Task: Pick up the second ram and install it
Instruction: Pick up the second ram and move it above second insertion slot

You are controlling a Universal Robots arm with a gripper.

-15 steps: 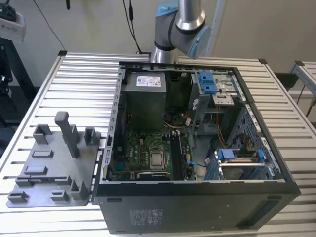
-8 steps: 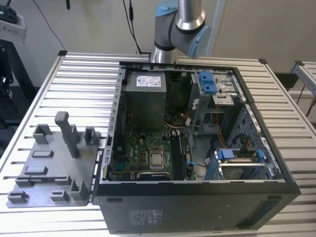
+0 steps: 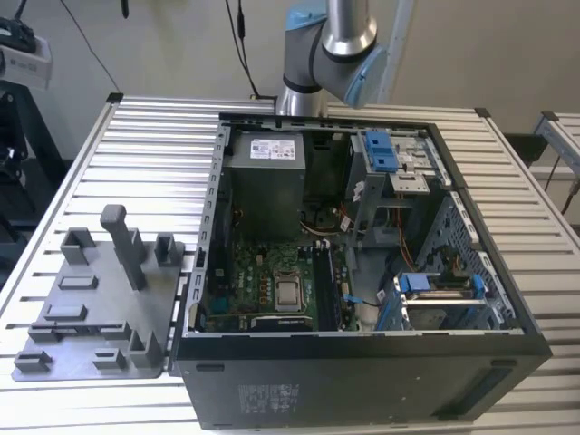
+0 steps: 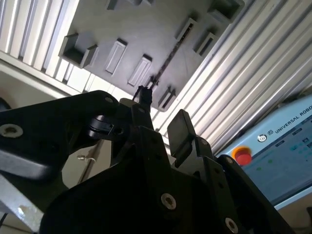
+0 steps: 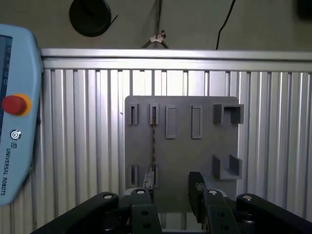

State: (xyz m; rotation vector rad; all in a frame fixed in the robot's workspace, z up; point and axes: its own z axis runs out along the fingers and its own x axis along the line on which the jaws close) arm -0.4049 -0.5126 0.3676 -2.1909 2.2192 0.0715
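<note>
The second ram (image 5: pixel 153 141) stands on edge in the slots of the grey moulded tray (image 5: pixel 183 161), showing as a thin dark line; in the second wrist view the ram (image 4: pixel 168 61) runs slantwise across the tray (image 4: pixel 146 29). My gripper (image 5: pixel 170 192) hangs well above the tray, open, with nothing between its fingers. One finger (image 5: pixel 144 195) lines up with the ram's near end, while the other finger (image 5: pixel 197 187) sits off to the side. Both black fingers (image 4: pixel 181 127) also appear in the second wrist view around my gripper (image 4: pixel 161 114).
In the exterior view the grey tray (image 3: pixel 91 317) lies on the ribbed aluminium table (image 3: pixel 145 163) at the exterior view's left of the open computer case (image 3: pixel 362 263). The motherboard (image 3: pixel 267 285) lies inside. A teach pendant (image 5: pixel 14 126) with a red button sits beside the table.
</note>
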